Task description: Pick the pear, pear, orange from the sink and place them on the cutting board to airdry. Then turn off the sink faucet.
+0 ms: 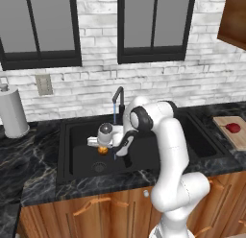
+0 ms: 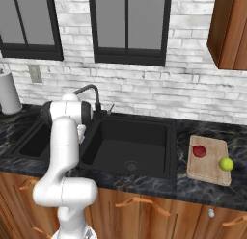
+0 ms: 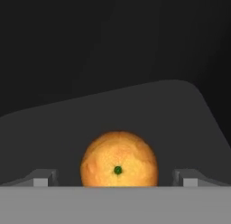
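Arm bent into sink [image 1: 77,136], jaws spread astride orange [image 3: 119,159].

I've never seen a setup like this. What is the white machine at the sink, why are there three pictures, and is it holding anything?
The white machine is a robot arm on a wheeled base, working at a black kitchen sink. Two pictures come from cameras on the base, behind the arm to its left and right. The third comes from a camera on its hand, looking down past its fingertips. An orange lies on the sink floor between the open jaws, so nothing is held yet. On the counter to the right, a wooden cutting board carries a red pear and a yellow-green pear. Water runs from the black faucet.
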Robot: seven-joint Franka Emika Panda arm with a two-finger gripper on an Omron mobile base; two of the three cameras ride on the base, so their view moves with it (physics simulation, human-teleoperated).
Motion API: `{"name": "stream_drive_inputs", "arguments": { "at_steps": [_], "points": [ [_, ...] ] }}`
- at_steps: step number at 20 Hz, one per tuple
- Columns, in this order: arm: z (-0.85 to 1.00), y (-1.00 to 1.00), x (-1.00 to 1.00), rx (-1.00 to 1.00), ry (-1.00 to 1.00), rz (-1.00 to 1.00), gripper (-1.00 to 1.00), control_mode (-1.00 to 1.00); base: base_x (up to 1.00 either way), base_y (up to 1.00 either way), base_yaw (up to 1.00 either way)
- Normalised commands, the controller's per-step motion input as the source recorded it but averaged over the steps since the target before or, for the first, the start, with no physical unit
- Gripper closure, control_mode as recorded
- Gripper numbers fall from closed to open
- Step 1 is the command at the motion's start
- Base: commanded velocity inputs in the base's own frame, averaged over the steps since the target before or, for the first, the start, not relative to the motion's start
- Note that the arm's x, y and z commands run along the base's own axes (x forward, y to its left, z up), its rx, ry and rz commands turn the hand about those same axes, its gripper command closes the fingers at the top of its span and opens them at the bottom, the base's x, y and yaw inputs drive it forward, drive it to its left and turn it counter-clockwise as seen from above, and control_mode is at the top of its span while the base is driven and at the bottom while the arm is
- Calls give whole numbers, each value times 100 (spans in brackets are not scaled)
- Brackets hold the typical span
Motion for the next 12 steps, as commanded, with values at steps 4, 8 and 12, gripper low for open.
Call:
{"name": "stream_drive_inputs", "arguments": {
  "at_steps": [4,8,12],
  "points": [
    [-17,0,12,0,4,0,-100,-100,0,0,0],
    [-13,1,17,0,3,0,-100,-100,0,0,0],
    [-11,7,18,0,3,0,100,-100,0,0,0]
  ]
}}
